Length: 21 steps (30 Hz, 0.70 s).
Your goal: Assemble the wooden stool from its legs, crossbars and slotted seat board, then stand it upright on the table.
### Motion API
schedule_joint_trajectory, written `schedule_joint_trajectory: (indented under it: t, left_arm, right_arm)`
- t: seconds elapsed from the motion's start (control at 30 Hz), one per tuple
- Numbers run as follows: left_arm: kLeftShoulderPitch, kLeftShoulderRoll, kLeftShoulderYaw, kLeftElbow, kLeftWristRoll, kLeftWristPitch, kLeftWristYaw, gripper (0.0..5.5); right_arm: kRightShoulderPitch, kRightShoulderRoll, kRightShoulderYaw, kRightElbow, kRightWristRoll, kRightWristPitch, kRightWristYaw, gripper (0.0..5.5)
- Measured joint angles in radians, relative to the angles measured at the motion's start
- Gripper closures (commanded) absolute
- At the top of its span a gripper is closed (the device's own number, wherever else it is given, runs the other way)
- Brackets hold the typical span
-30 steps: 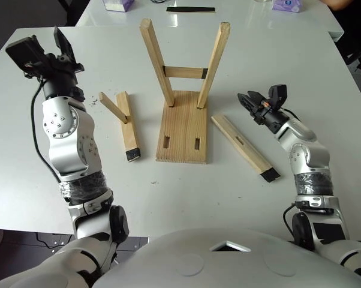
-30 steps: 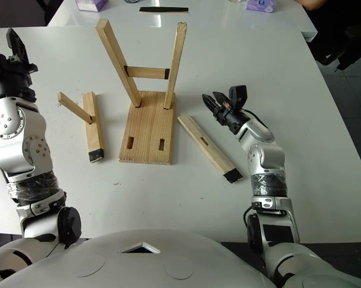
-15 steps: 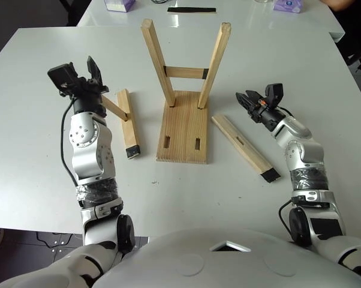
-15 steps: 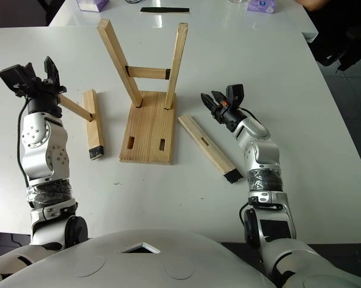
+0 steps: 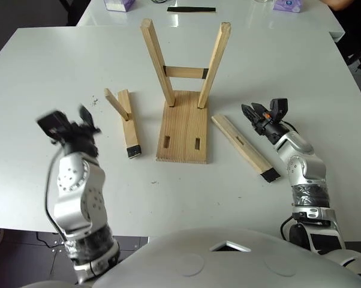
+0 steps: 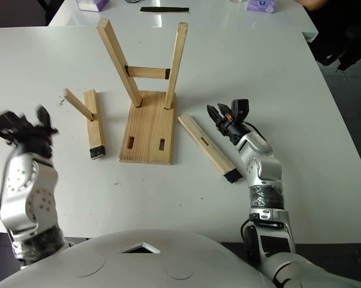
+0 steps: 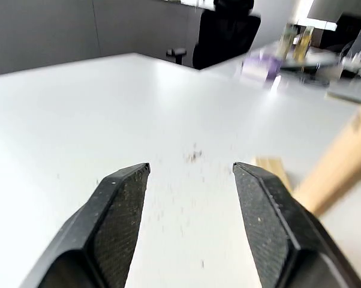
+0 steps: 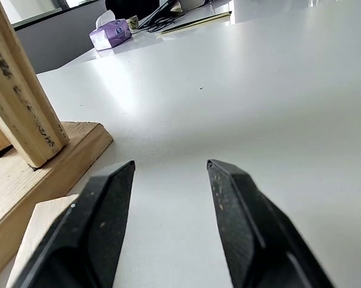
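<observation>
Seat board (image 5: 181, 133) lay flat in the middle of the table (image 5: 48, 72), and two legs (image 5: 156, 63) stood up out of its far end, splaying apart, joined by a crossbar (image 5: 184, 72) partway up. Two slots (image 5: 168, 141) showed dark near the board's near edge. Over on the left, a third leg (image 5: 129, 127) lay just beside the board without touching it, black cap toward the robot, with a short bar (image 5: 115, 104) jutting from near its middle at an angle, away from the board. On the right, a fourth leg (image 5: 245, 147) lay on the diagonal, close to the board, slot facing up and black cap at its near end. Right gripper (image 5: 263, 111) sat low just right of that leg's far half, fingers partly open and nothing between them; from its wrist, the leg's pale end showed under one finger, with the board's corner and a standing leg beyond. Left gripper (image 7: 189, 170) hung well left of the third leg over bare table, blurred from the head, but its wrist view showed the fingers parted and empty, that leg's far end ahead of them. A purple box (image 5: 286, 5) and a black strip (image 5: 190, 9) lay on the table behind.
</observation>
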Motion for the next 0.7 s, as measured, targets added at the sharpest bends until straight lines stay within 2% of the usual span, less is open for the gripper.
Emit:
schedule_joint_trajectory:
  t: [0.2, 0.57, 0.7]
  left_arm:
    - [0.011, -0.010, -0.123, -0.050, -0.045, 0.134, -0.064, 1.86]
    - [-0.115, 0.069, -0.130, 0.066, 0.028, 0.228, -0.064, 1.86]
    - [-0.155, 0.065, -0.136, 0.114, 0.031, 0.281, -0.064, 1.86]
  right_arm:
    - [0.046, 0.003, 0.006, 0.002, -0.015, -0.017, -0.007, 3.27]
    - [0.046, 0.021, 0.007, 0.028, -0.025, -0.049, -0.015, 3.27]
    - [0.044, 0.027, 0.006, 0.043, -0.024, -0.058, -0.014, 3.27]
